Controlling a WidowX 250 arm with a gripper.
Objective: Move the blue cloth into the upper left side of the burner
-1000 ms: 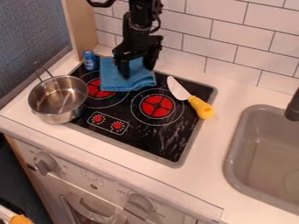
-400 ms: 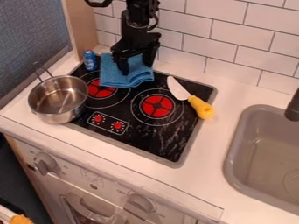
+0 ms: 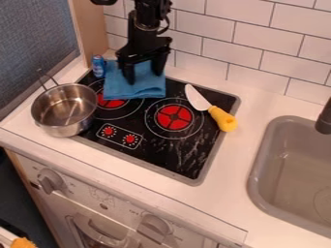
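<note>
My end effector (image 3: 144, 79) is wide: its two black fingers (image 3: 130, 75) stand apart, with cloth visible between them. They reach down on the soft blue cloth (image 3: 136, 91), near the back of the black stove top with grey rim (image 3: 186, 155). The cloth lies at the upper left side of the stove top and covers the upper part of the left burner (image 3: 111, 103). Below the lower edge of the cloth, some of the red centre of this burner is visible.

Just to the left of the cloth stands a small blue can (image 3: 99, 67), upright. Nearer to the front, a round pot of shiny metal (image 3: 65, 109) sits across the left edge of the stove top, and its handle points to the upper left. The other red burner (image 3: 174, 117) is to the right of the cloth and a little lower. Beside it lies a knife with white blade and yellow handle (image 3: 223, 119), the handle across the right rim. Further to the right, a grey sink (image 3: 259, 179) is set into the white tabletop (image 3: 259, 104).
</note>
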